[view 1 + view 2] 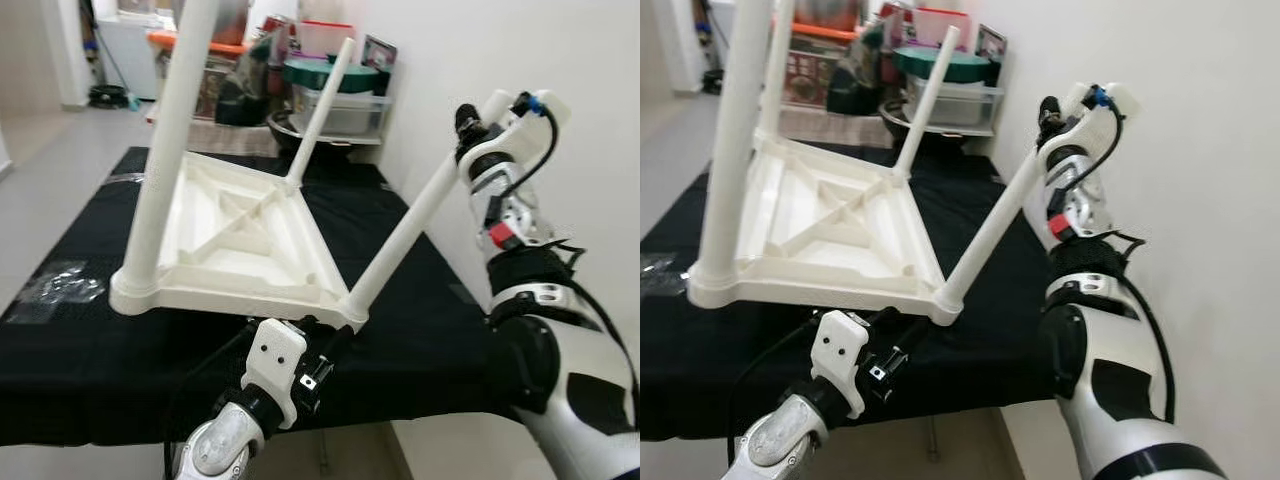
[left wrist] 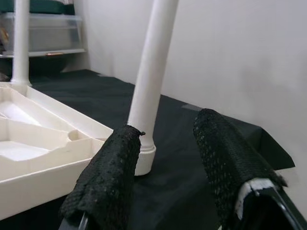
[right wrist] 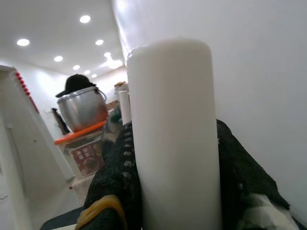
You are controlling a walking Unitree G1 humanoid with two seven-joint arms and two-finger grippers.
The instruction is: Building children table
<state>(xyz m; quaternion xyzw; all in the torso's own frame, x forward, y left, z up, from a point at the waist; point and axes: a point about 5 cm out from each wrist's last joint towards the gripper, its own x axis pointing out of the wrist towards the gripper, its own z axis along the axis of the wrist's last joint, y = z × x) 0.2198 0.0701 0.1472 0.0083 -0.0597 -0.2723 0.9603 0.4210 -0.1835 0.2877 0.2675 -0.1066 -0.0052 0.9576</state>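
A white plastic children's table [image 1: 235,235] lies upside down on the black-covered surface [image 1: 420,330], filling the centre and left of the head views, its ribbed underside facing up. Legs stand in its corners: a thick near-left leg [image 1: 175,130] rises out of the top of the frame, a far leg [image 1: 318,110] points toward the upper centre, and the near-right leg [image 1: 405,235] slants up to the right.

The right tool [image 1: 470,135], in the upper right, is clamped on the top end of that slanted leg; its wrist view shows black fingers [image 3: 112,191] pressed to either side of the white tube.

The left tool [image 2: 165,177], at the bottom centre, has its fingers apart just beside the table's near-right corner, by the leg's socket [image 2: 144,160].

Storage bins and a pot [image 3: 84,108] crowd shelves in the upper background.
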